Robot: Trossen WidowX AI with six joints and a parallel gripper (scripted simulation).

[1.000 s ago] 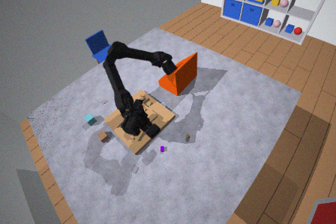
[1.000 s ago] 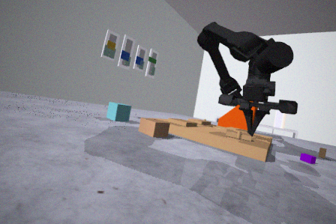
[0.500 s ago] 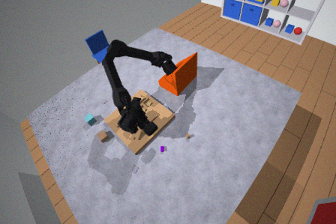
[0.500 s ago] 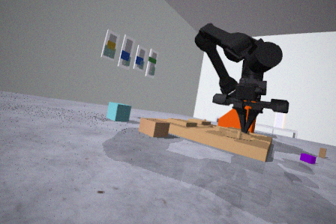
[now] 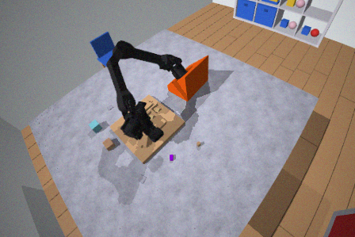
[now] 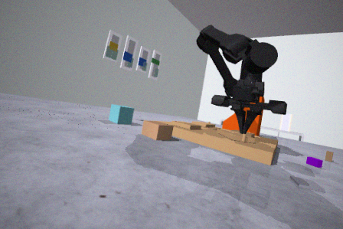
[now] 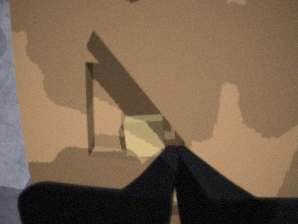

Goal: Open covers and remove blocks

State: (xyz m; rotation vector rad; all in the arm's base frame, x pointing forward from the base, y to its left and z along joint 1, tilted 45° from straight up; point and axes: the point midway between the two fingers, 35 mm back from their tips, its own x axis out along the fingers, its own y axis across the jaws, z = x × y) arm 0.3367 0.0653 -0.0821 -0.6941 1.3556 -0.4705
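Observation:
The tan puzzle board (image 5: 154, 150) (image 6: 230, 148) (image 7: 225, 60) lies on the grey mat. My gripper (image 6: 243, 137) (image 7: 175, 153) is shut with nothing between its fingers, and its tips touch down on the board's near end. In the wrist view a dark swivelling cover (image 7: 120, 80) stands at a slant just ahead of the tips. It is partly swung off its well, and a pale yellow-olive block (image 7: 144, 137) shows in the gap right at the fingertips. In the top view the arm hides the fingertips.
On the mat beside the board lie a cyan cube (image 5: 95, 125) (image 6: 121, 114), a tan cube (image 5: 108, 143) (image 6: 158, 130), a purple block (image 5: 171, 157) (image 6: 314, 161) and a small tan block (image 5: 199, 143) (image 6: 328, 156). An orange wedge (image 5: 190, 78) stands behind the board, with a blue chair (image 5: 102, 46) at the back left.

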